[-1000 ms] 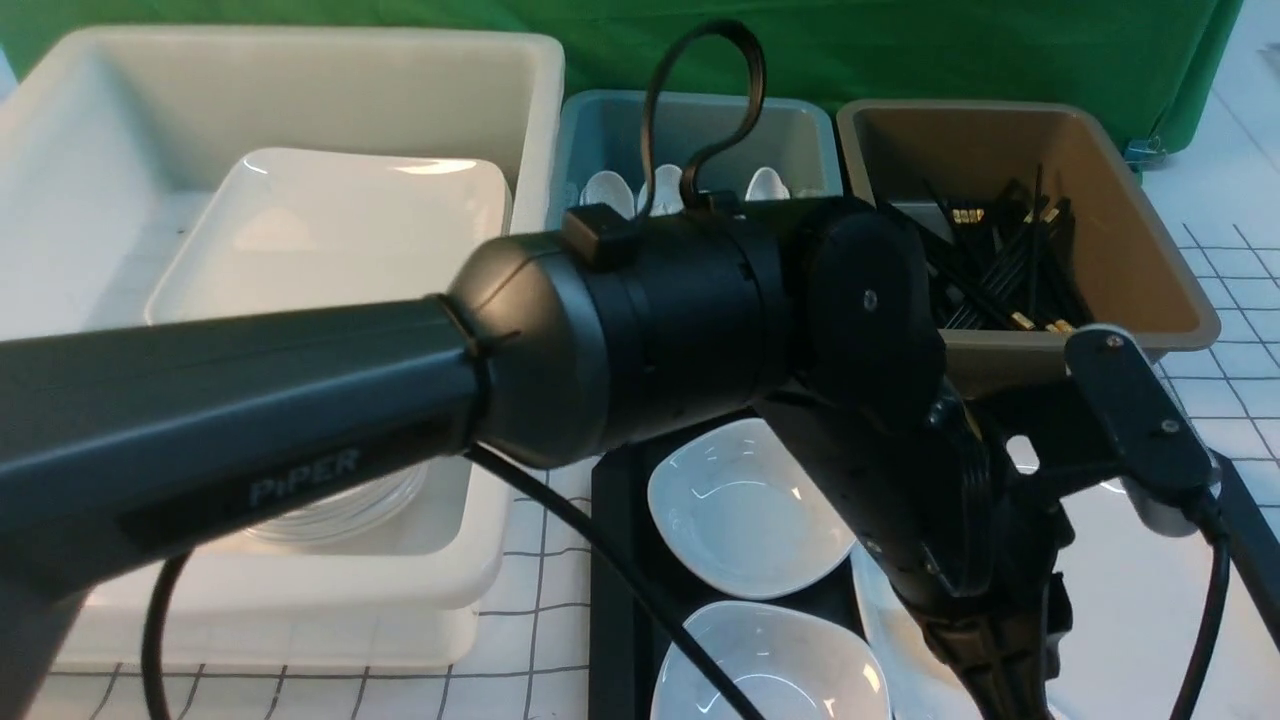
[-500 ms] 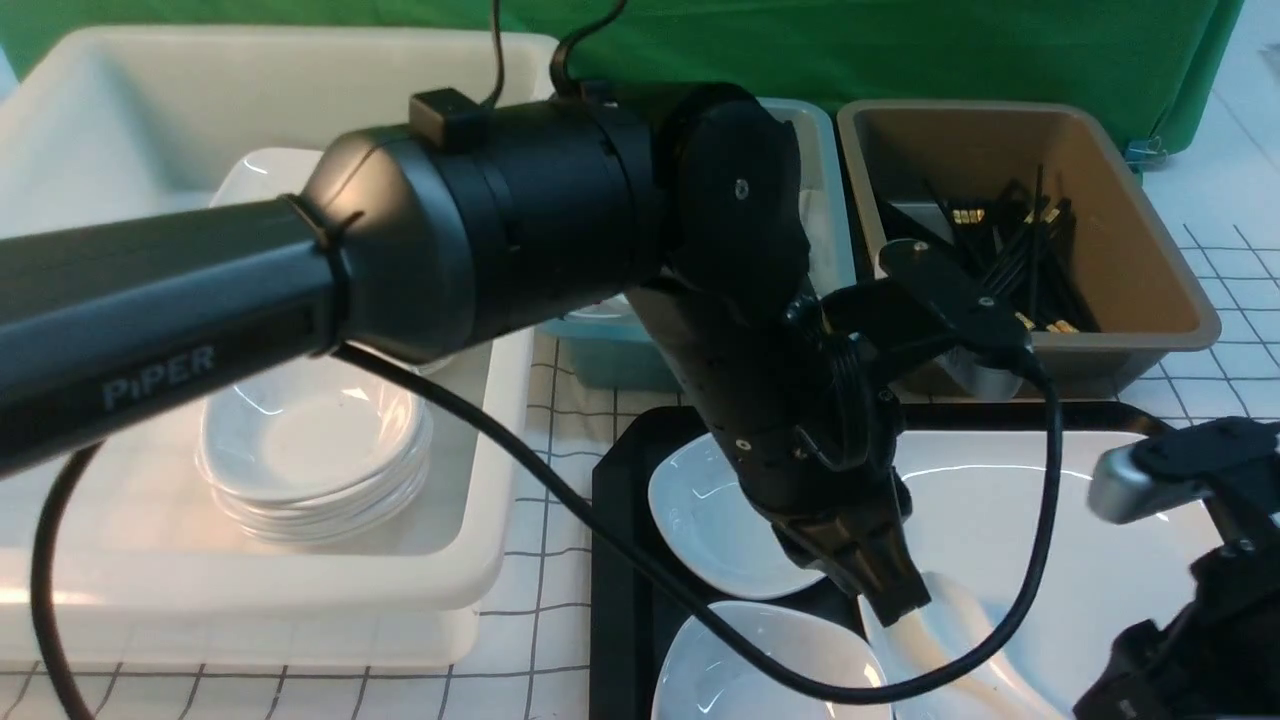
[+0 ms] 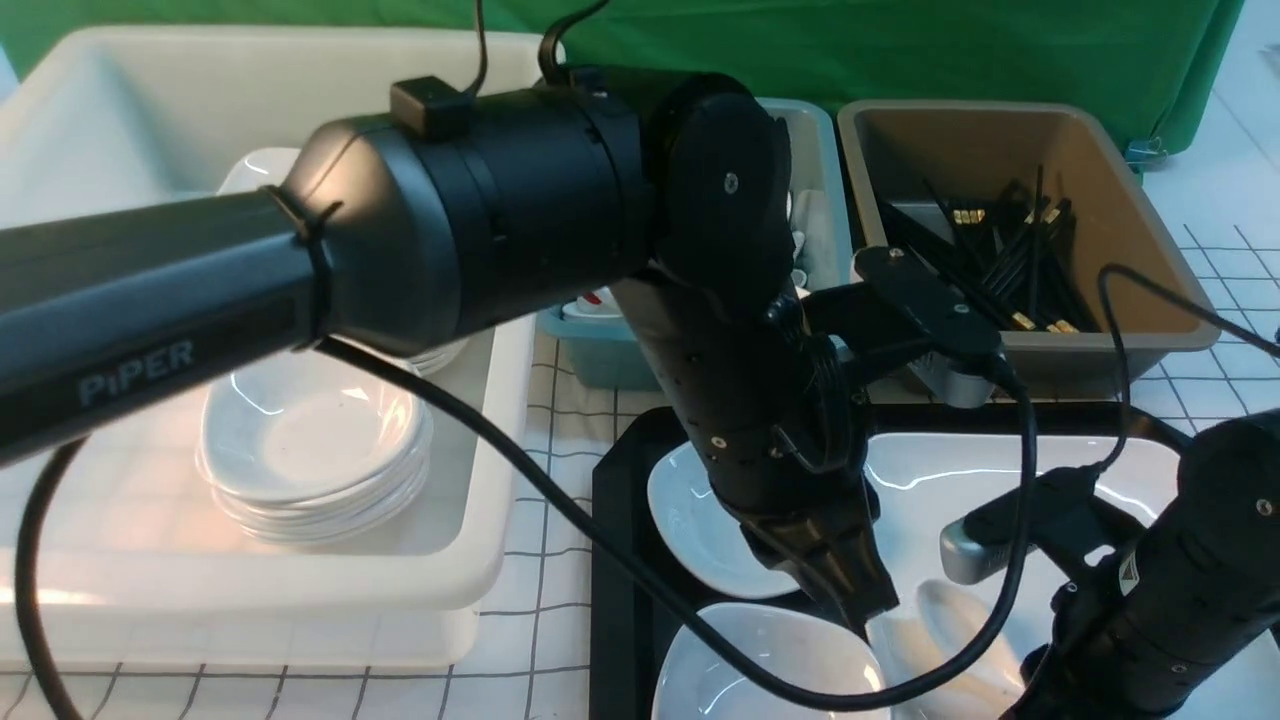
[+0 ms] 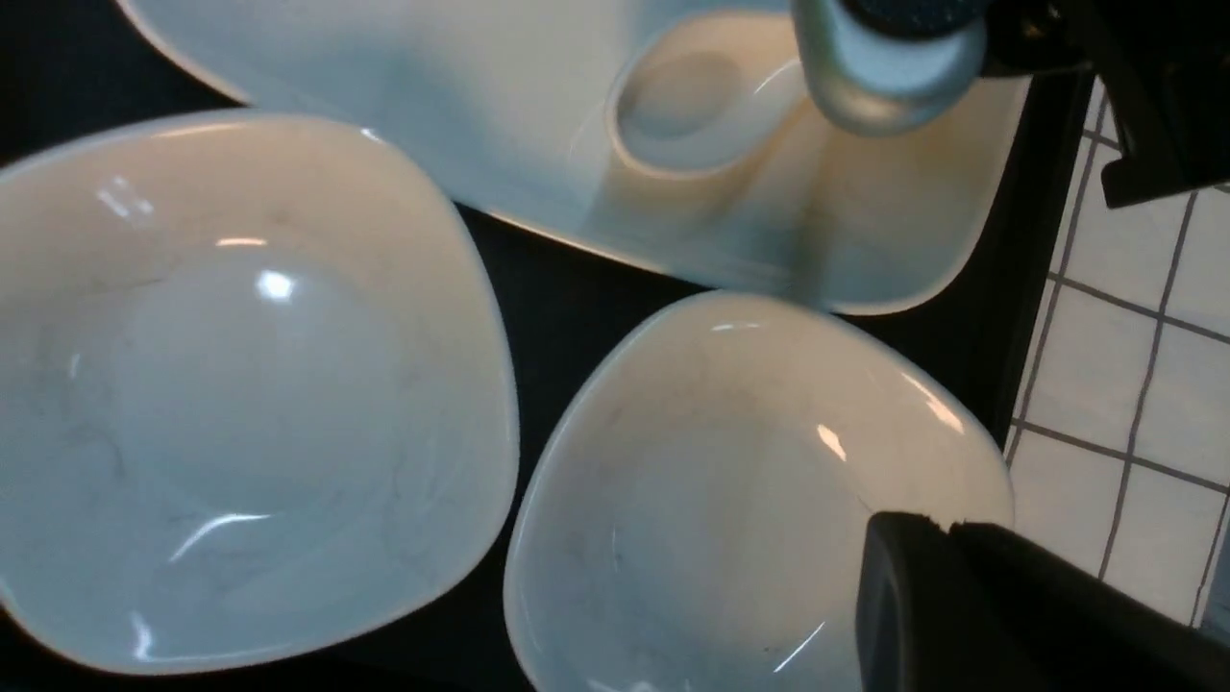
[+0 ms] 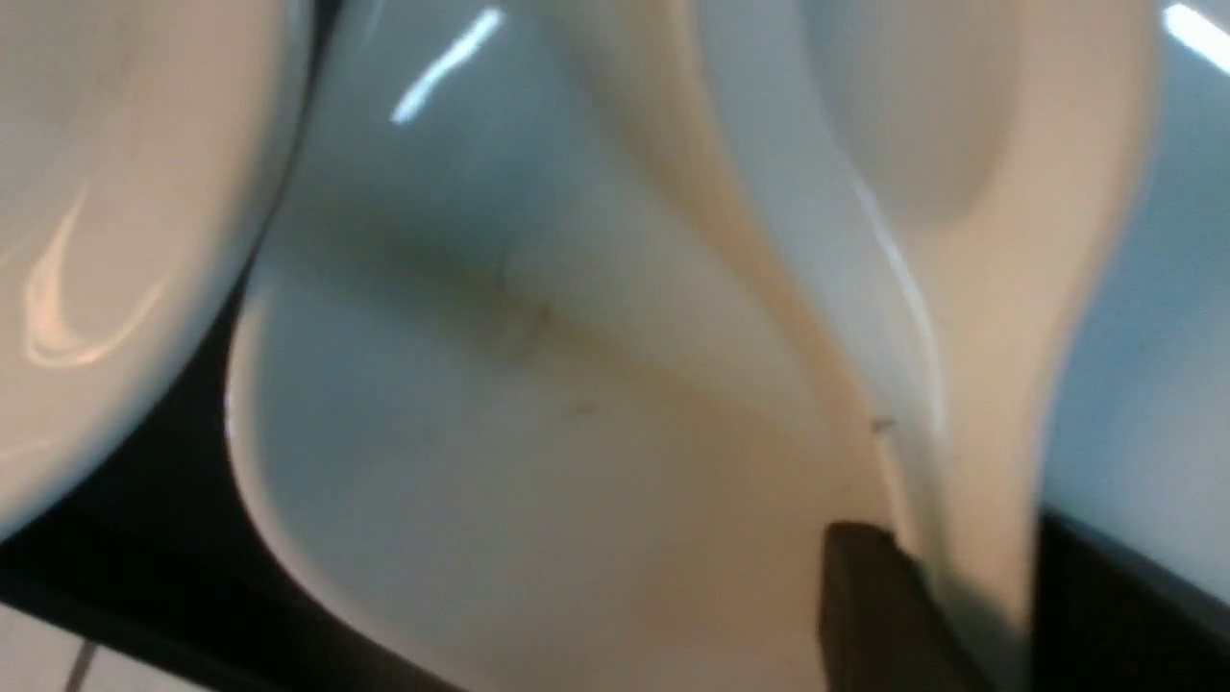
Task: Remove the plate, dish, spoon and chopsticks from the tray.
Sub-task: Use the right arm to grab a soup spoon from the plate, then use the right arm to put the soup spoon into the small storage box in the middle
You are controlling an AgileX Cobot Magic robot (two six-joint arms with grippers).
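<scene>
Your right hand point(image 5: 903, 634) just swung in at the spoon point(image 3: 948, 615) handle; spoon lies on the plate point(image 3: 1000, 470), grip unclear. Beside the plate your left hand point(image 3: 845, 585) is closed, empty. Spoon likely goes next

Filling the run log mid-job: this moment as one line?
left gripper: shut, empty, above tray | right gripper: at spoon handle, grip unclear | spoon: on plate | plate: on tray
</scene>
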